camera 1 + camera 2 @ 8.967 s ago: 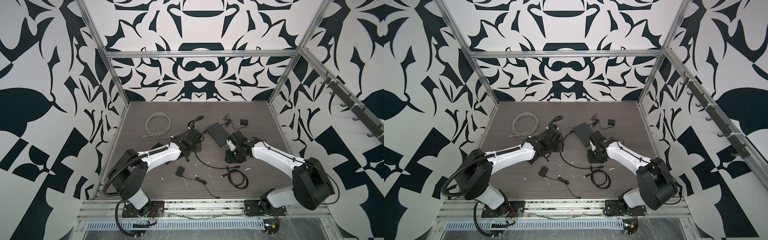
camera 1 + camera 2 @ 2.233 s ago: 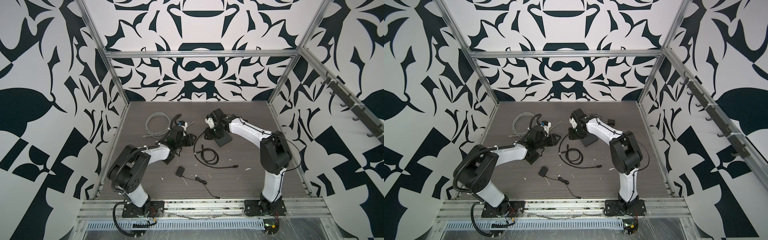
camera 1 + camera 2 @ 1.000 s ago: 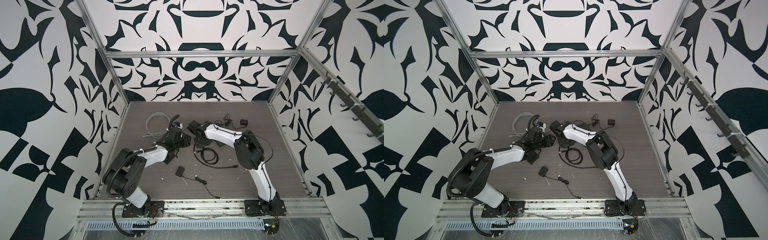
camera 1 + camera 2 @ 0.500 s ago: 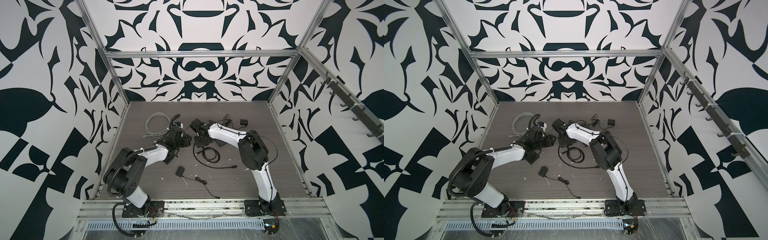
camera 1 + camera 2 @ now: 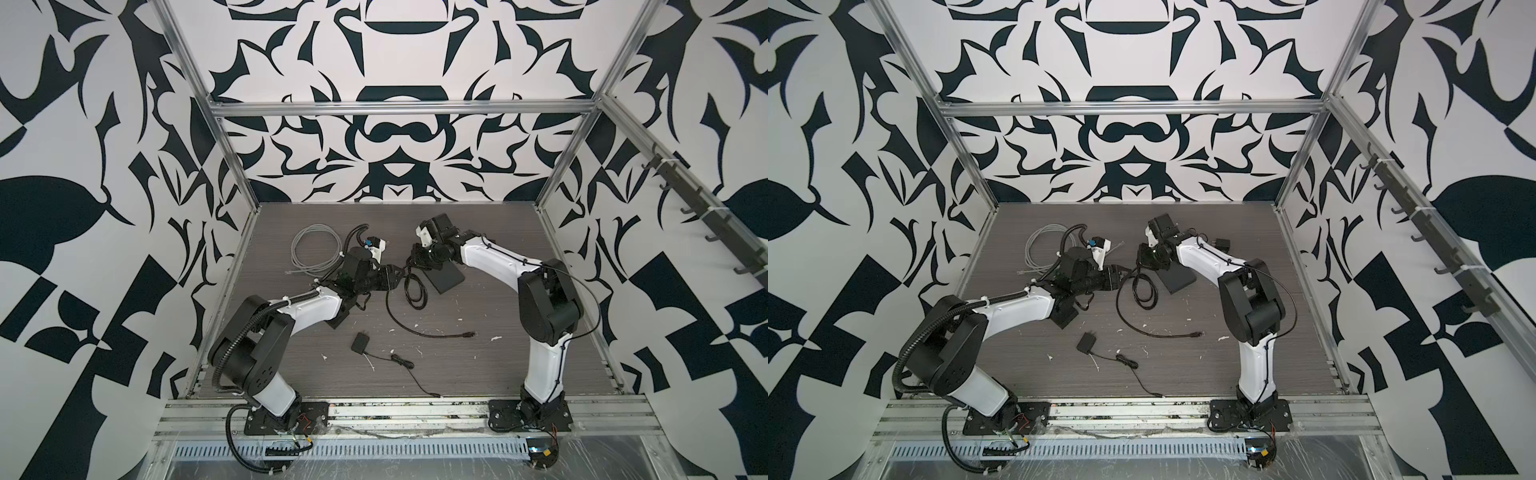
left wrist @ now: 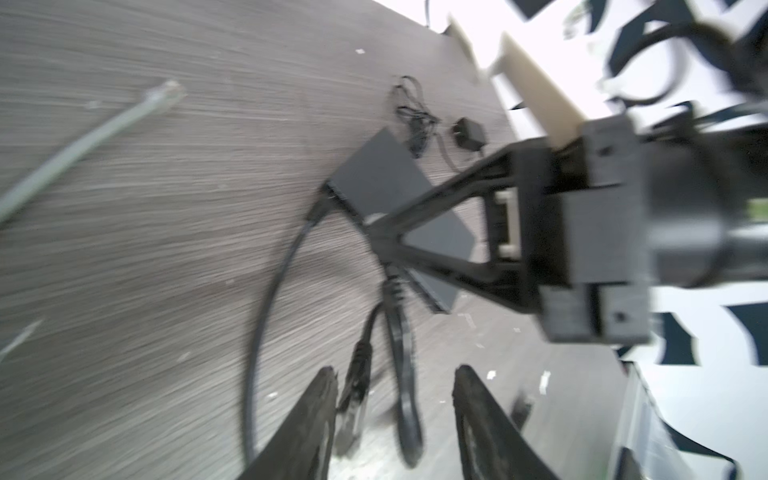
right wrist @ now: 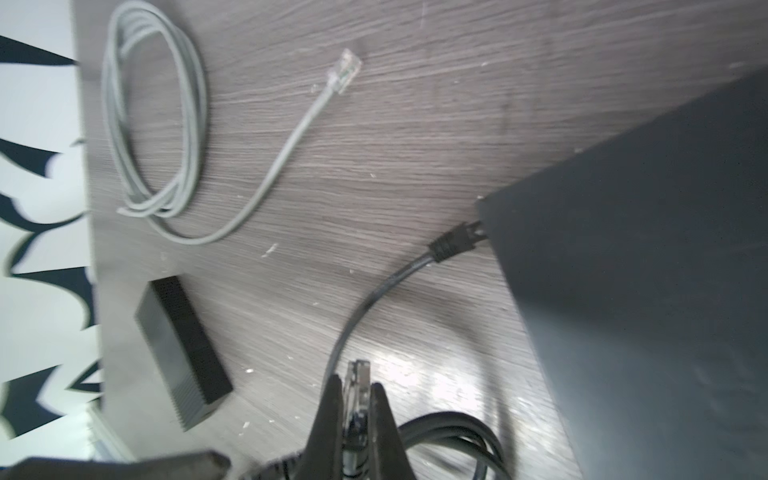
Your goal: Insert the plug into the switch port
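Observation:
The switch (image 5: pixel 449 278) (image 5: pixel 1179 280) is a flat black box on the table; a black cable's connector (image 7: pixel 455 241) (image 6: pixel 328 193) sits in its side. My right gripper (image 7: pixel 358 380) (image 5: pixel 409 264) (image 5: pixel 1139 262) (image 6: pixel 376 245) is shut on a clear plug (image 7: pixel 359 370) whose tip pokes past the fingertips, left of the switch (image 7: pixel 644 311) (image 6: pixel 378 174). Just left of it, my left gripper (image 6: pixel 395 374) (image 5: pixel 398 277) (image 5: pixel 1125 277) stands open. A black-booted cable end (image 6: pixel 355 386) lies between its fingers, close against one.
Black cable loops (image 5: pixel 415 286) lie between the grippers, and a loose end (image 5: pixel 469 333) trails forward. A grey cable coil (image 5: pixel 313 249) (image 7: pixel 158 112) lies back left. A black adapter (image 5: pixel 359 344) sits in front, another (image 5: pixel 1223 242) behind the switch. A black ribbed block (image 7: pixel 183 349) lies near.
My right gripper has shut on the clear plug. Its arm has swung to the left, carrying the gripper well back past the switch. The left arm has barely moved.

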Robot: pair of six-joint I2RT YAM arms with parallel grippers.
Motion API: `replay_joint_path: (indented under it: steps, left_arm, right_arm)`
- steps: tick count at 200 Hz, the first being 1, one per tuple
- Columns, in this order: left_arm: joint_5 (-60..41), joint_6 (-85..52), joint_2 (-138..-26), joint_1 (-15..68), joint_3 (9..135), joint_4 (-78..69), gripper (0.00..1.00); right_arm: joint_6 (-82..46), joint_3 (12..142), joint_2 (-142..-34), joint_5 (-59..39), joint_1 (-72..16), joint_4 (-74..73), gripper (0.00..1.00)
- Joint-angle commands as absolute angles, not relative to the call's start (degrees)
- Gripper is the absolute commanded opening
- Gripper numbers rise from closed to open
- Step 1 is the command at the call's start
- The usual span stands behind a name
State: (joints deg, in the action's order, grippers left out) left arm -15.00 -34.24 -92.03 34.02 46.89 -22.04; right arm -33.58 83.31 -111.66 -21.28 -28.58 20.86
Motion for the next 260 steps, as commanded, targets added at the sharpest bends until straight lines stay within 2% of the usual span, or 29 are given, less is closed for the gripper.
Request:
replay_joint_path:
  steps: [1, 43, 79, 114, 153, 192, 206, 260]
  left_arm:
    - [-19.0, -35.7, -94.3, 33.9, 48.5, -25.0, 0.49]
    - [-15.4, -32.7, -97.7, 33.8, 52.1, -21.0, 0.5]
    - [-16.4, -32.0, -100.1, 33.8, 54.9, -20.7, 0.48]
    - [-17.3, -33.1, -101.6, 33.8, 55.8, -22.1, 0.37]
    - [-16.8, -32.8, -101.9, 33.8, 55.7, -22.6, 0.18]
    - [-16.9, -30.1, -101.2, 33.8, 56.3, -21.3, 0.05]
    - [-17.1, -27.0, -100.8, 33.8, 57.0, -18.4, 0.03]
    - [-21.4, -6.4, -98.9, 33.9, 58.0, -5.9, 0.0]
  right_arm:
    - [-36.9, 81.2, -108.7, -27.1, -28.3, 12.8, 0.08]
    - [-40.3, 78.6, -107.7, -31.7, -27.3, 7.2, 0.08]
    - [-41.7, 77.9, -106.9, -32.7, -27.1, 5.9, 0.07]
    - [-42.3, 77.5, -106.1, -33.0, -27.1, 5.4, 0.06]
    - [-42.6, 76.6, -105.3, -33.2, -27.0, 5.2, 0.06]
    - [-42.5, 74.5, -104.6, -32.9, -26.0, 4.7, 0.06]
    - [-41.9, 73.3, -104.0, -32.9, -25.4, 4.4, 0.08]
    - [-37.6, 68.0, -99.9, -35.9, -21.8, 3.0, 0.28]
